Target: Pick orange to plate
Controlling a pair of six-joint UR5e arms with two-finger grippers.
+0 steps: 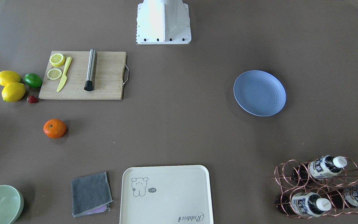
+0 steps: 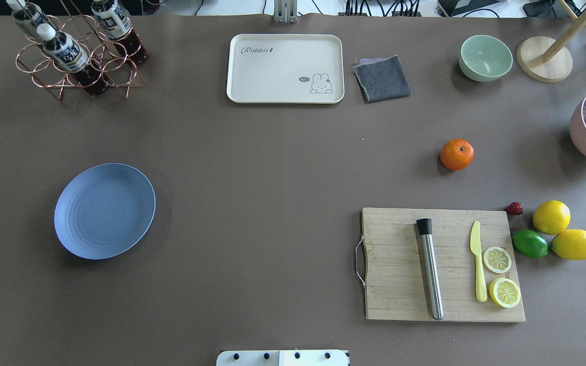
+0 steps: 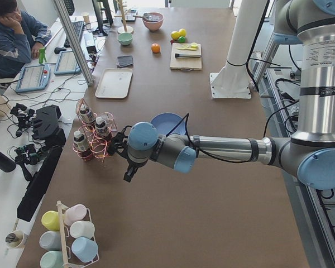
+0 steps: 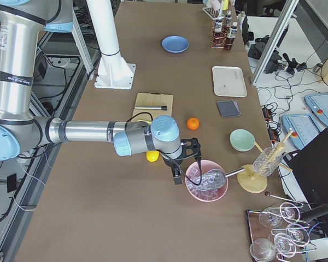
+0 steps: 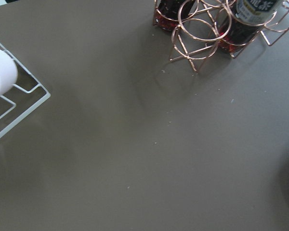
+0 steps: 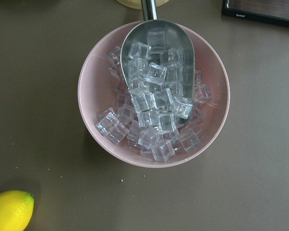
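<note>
The orange (image 2: 457, 154) lies alone on the brown table, between the grey cloth and the cutting board; it also shows in the front view (image 1: 54, 128). The blue plate (image 2: 104, 211) sits empty on the far opposite side (image 1: 259, 93). My left gripper (image 3: 127, 169) hovers beside the bottle rack, past the plate. My right gripper (image 4: 181, 166) hangs over the pink ice bowl, a short way from the orange (image 4: 193, 124). Both grippers show only in the side views, and they are open. Neither wrist view shows fingers.
A cutting board (image 2: 443, 264) carries a steel muddler, a yellow knife and lemon slices. Two lemons (image 2: 551, 217), a lime (image 2: 530, 243) and a strawberry lie beside it. A cream tray (image 2: 285, 68), grey cloth (image 2: 382, 78), green bowl (image 2: 485, 57), bottle rack (image 2: 77, 56) and ice bowl (image 6: 154, 94) line the edges.
</note>
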